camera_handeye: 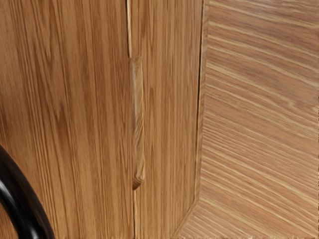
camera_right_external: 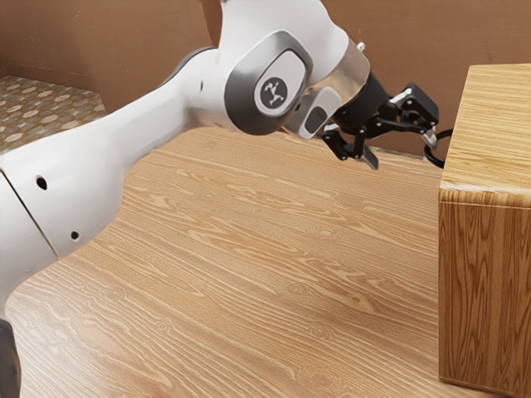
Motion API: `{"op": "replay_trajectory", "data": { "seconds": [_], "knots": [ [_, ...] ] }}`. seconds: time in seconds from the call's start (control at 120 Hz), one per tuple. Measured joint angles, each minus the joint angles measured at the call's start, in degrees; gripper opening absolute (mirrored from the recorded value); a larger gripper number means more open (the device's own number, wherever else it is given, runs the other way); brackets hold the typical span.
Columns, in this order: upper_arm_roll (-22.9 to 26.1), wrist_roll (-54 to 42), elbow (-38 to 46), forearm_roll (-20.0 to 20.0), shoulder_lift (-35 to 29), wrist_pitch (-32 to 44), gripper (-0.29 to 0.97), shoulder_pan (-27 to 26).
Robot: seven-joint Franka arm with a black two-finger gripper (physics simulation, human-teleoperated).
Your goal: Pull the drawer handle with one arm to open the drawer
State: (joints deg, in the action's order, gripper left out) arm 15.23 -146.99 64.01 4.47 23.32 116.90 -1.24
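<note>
Nearest, at the exterior view's left, the white arm (camera_right_external: pixel 99 166) rises from the table's edge and stretches toward the exterior view's right. It passes low over a broad wooden table (camera_right_external: pixel 249 274) with strong grain. At the near right stands a wooden cabinet (camera_right_external: pixel 485 274), a tall box resting on the table, with its top and one plain side in sight.

Farther back, the black gripper (camera_right_external: pixel 398 128) hangs in the air just beside the cabinet's upper far corner, level with its top edge and pointing at it. The claw's two fingers stand spread apart with nothing between them, and one is at the drawer handle. The black drawer handle loops out from the cabinet's face, close to the cabinet's edge.

The wrist view looks onto the cabinet's face (camera_handeye: pixel 65 99) straight ahead of the hand. The drawer handle (camera_handeye: pixel 137 124) is the black curved bar at the lower left, and a slim wooden strip lies along a thin seam. The seam looks tight, with no gap around it. Beside the face the table's grain (camera_handeye: pixel 259 124) runs off at an angle, and the handle (camera_handeye: pixel 17 204) curves across one corner.

Farthest off, a plain brown wall (camera_right_external: pixel 124 41) closes the room, with a patch of patterned floor (camera_right_external: pixel 41 104) at the far left.
</note>
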Motion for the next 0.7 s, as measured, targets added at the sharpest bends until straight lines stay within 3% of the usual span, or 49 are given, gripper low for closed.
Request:
{"op": "replay_trajectory", "data": {
  "seconds": [0.383, 0.7],
  "knots": [
    [1.32, 0.15, 0.08, -5.6, 0.66, 0.39, 0.68, -0.03],
    [1.41, 0.27, 0.92, -6.67, 0.43, 0.31, 0.67, 1.87]
  ]
}}
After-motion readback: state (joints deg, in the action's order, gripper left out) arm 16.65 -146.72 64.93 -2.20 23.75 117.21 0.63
